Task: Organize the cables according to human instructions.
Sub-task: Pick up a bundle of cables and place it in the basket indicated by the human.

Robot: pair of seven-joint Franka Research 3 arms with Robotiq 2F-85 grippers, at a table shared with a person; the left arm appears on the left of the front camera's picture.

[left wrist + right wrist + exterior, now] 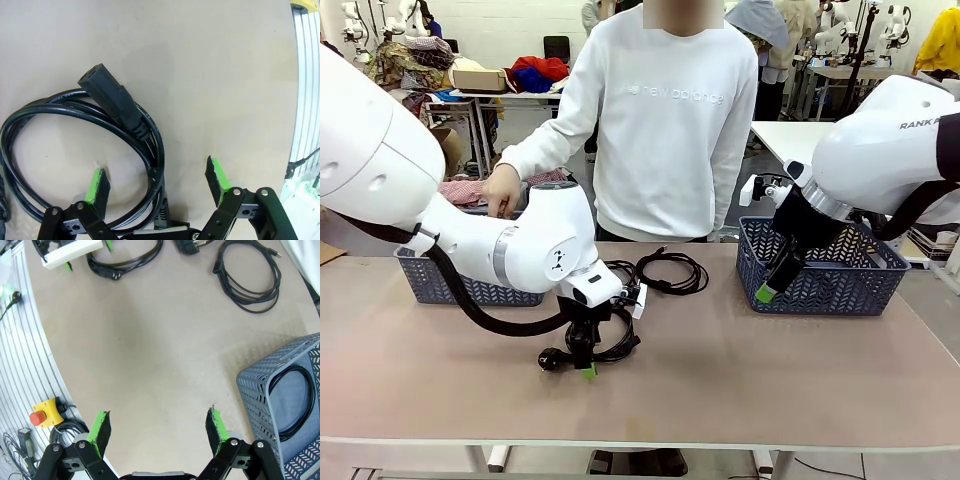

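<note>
Our left gripper (pixel 156 182) is hanging with its jaws spread wide, straddling one side of the near black power cord coil (pixel 158 160). We are seeing its strands running between the green pads (pixel 98 184), with neither pad pressing on them. This coil is lying flat near the front middle of the brown tabletop (pixel 750 380), its black plug end (pixel 111 97) resting across the loop.

Farther back, toward the person, a second black cord coil (pixel 672 270) is lying between the left blue-grey mesh basket (pixel 470 290) and the right blue-grey mesh basket (pixel 820 285). We are finding a third black coil (pixel 294 405) sitting inside the right one.

Just beside that basket, our right gripper (pixel 157 426) is hovering over bare tabletop, fingers apart and gripping nothing. Behind the left basket, the person in a white sweatshirt (pixel 670 130) is holding a hand (pixel 502 192) low.
</note>
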